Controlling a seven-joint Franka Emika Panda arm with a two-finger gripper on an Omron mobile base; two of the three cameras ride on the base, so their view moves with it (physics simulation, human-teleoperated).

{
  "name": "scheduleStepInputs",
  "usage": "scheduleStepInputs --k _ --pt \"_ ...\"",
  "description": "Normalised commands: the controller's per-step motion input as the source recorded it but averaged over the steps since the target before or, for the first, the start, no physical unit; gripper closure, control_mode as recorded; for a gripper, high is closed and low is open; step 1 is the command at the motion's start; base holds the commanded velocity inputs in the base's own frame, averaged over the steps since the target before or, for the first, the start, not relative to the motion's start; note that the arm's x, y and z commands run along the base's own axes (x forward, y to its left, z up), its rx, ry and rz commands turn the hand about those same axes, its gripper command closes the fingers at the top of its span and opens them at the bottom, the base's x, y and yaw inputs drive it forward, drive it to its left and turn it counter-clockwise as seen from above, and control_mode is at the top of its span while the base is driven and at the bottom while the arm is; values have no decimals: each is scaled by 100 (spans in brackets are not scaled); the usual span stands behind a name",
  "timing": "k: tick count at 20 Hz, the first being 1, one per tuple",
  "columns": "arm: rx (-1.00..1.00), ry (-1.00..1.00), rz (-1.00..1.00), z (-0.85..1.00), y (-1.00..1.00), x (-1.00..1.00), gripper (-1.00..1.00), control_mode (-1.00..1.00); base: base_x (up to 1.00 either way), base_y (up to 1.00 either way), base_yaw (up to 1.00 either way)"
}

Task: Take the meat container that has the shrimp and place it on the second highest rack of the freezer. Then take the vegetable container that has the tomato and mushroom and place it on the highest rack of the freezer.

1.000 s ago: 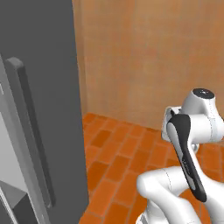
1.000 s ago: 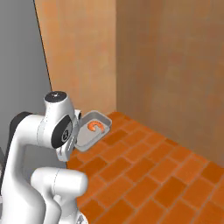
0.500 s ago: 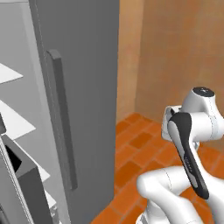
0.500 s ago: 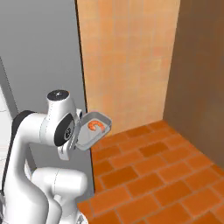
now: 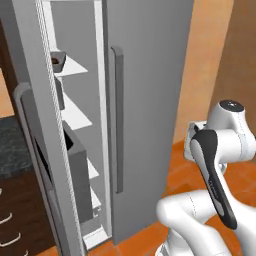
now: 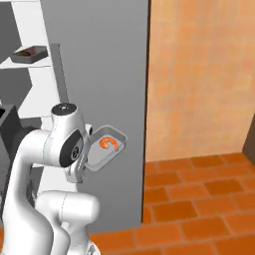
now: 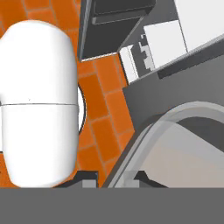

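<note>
My gripper [image 7: 114, 177] sits at the bottom centre of the hand view, its two dark fingertips [image 7: 85, 176] closed on the rim of the meat container [image 6: 104, 149] — the tray's grey wall curves up and away to the right between them. In the right base view that tray hangs at mid-frame, just right of my white arm, tilted a little, with the orange-pink shrimp [image 6: 110, 142] lying in its upper part.

Behind the tray stands the freezer [image 5: 150, 90], its closed grey door with a long vertical handle [image 5: 117, 117] filling the middle of the left base view. To the left of that door the compartment stands open, white shelves [image 5: 70, 65] stepping down inside it. The vegetable container [image 6: 30, 54] rests on a shelf at the upper left of the right base view, something dark red in it; I cannot make out the items apart. Orange brick floor [image 6: 199, 199] spreads across the lower right, under an orange wall [image 6: 199, 74].
</note>
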Motion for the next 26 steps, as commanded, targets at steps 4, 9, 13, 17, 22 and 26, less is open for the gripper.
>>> scheduleStepInputs --k 4,9,13,17,22,26 --pt "0 0 0 0 0 0 100 100 -70 -40 55" --pt "0 0 0 0 0 0 100 100 -43 -45 54" --pt "0 0 0 0 0 0 100 100 -34 -39 62" --pt "0 0 0 0 0 0 100 100 -16 -17 68" --pt "0 0 0 0 0 0 100 100 -24 -8 68" --pt "0 0 0 0 0 0 100 100 -26 -58 60"
